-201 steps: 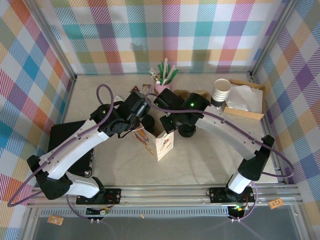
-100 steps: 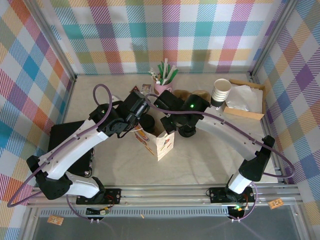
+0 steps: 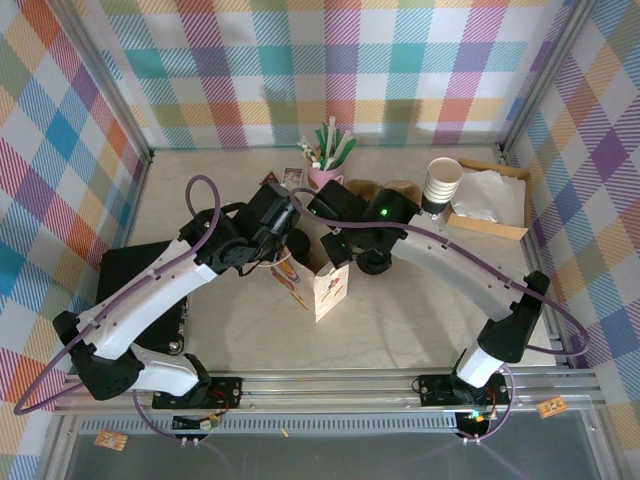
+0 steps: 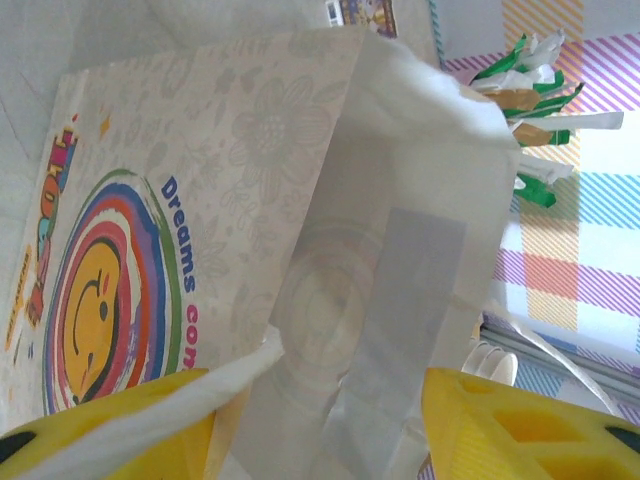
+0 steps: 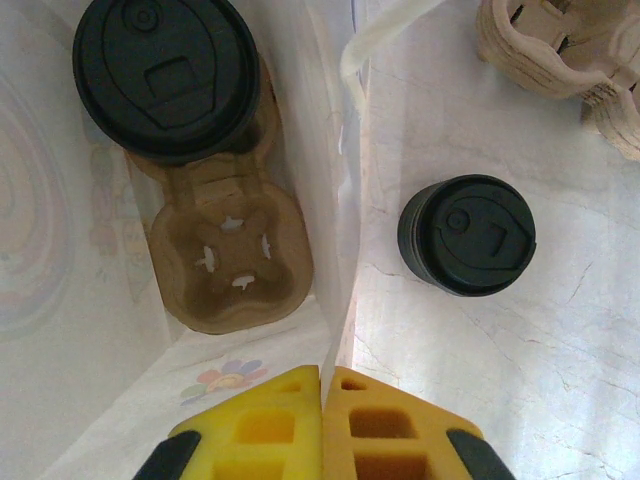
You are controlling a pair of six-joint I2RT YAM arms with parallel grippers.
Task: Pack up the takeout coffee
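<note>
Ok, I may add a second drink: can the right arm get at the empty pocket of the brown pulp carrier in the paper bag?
Probably yes: the white paper bag stands open and the empty pocket of its brown pulp carrier lies uncovered; the black-lidded cup fills the other.

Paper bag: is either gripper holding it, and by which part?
The right gripper is shut on the paper bag, pinching its side wall at the rim. The left gripper stands open astride another wall, not pinching.
</note>
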